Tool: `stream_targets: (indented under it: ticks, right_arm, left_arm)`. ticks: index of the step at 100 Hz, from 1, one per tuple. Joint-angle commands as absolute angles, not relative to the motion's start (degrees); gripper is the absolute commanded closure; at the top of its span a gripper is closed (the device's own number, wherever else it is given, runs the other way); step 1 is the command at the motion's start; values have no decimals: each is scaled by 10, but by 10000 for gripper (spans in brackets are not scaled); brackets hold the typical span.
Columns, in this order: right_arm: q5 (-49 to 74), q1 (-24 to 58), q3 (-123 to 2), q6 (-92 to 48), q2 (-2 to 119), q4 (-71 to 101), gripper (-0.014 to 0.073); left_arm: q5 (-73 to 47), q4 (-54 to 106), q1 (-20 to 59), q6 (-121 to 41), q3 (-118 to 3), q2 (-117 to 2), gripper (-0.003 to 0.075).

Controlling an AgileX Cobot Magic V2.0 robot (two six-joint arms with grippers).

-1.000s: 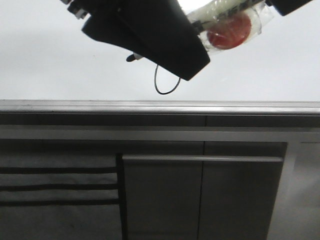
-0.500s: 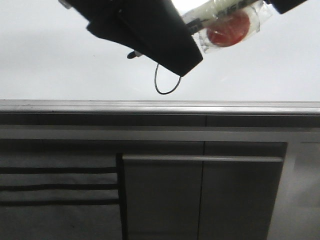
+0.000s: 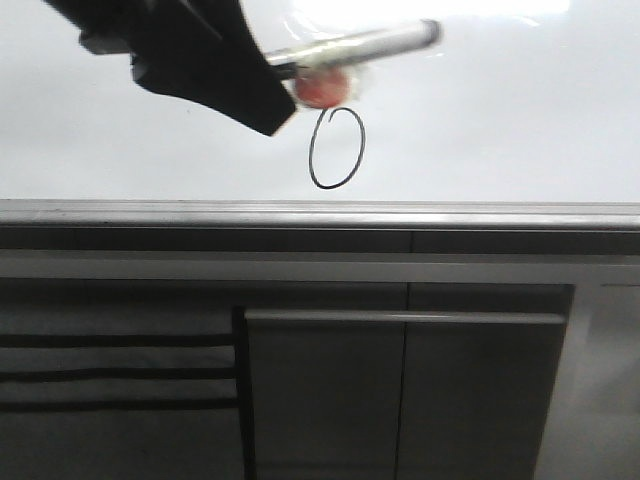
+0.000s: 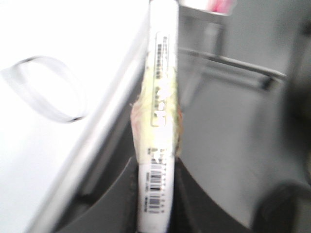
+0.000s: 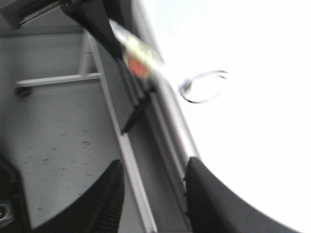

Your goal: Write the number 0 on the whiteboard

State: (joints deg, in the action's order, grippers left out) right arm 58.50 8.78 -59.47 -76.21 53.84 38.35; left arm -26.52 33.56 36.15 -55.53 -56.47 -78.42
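Observation:
The number 0 (image 3: pixel 312 150) is a thin black oval on the whiteboard (image 3: pixel 500 120), just above its front edge. My left gripper (image 3: pixel 255 85) is shut on a white marker (image 3: pixel 360 45) up and to the left of the 0. The marker has a red piece taped to it (image 3: pixel 320 88) and sticks out to the right, clear of the 0. In the left wrist view the fingers clamp the barcoded marker (image 4: pixel 158 121), with the 0 (image 4: pixel 77 94) beside it. My right gripper (image 5: pixel 153 194) is open and empty over the board's edge, and its view shows the 0 (image 5: pixel 194 100) and the marker (image 5: pixel 138 51).
A grey metal edge strip (image 3: pixel 320 212) runs along the board's front. Below it are dark grey cabinet panels (image 3: pixel 330 400) with a long handle bar (image 3: pixel 400 317). A speckled grey floor (image 5: pixel 58 136) lies beside the cabinet.
My left gripper has moved to the left with the marker, away from the camera. The 0, half hidden before, now shows whole.

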Motion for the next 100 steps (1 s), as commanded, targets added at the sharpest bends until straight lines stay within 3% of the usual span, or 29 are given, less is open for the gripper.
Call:
stream_targets:
  ticks: [1,13,23,66,73,90,100]
  right_arm:
    - [563,54,-607,-747,514,400,323]
    - [571,40,-590,-747,509,402,323]
    - [575,40,-579,-747,509,402,323]
    - [589,40,-574,-747,510,402,323]
    - [590,40,-574,-747,510,402,323]
    - [592,40,-574,-747,510,402,323]
    - [592,40,-574,-747,510,402,323]
  left_arm:
    - [-122,404,317,-536,-542,-769,641]
    - [17,487,282,-536,-508,-783,641]
    - [63,501,274,-536,-507,-803,641]
    - [106,501,274,-536,-507,-866,630]
    - [96,501,274,-536,-507,-867,599]
    - [90,506,274,-536,-507,-867,433]
    - [90,531,274,-536,-507,-867,421]
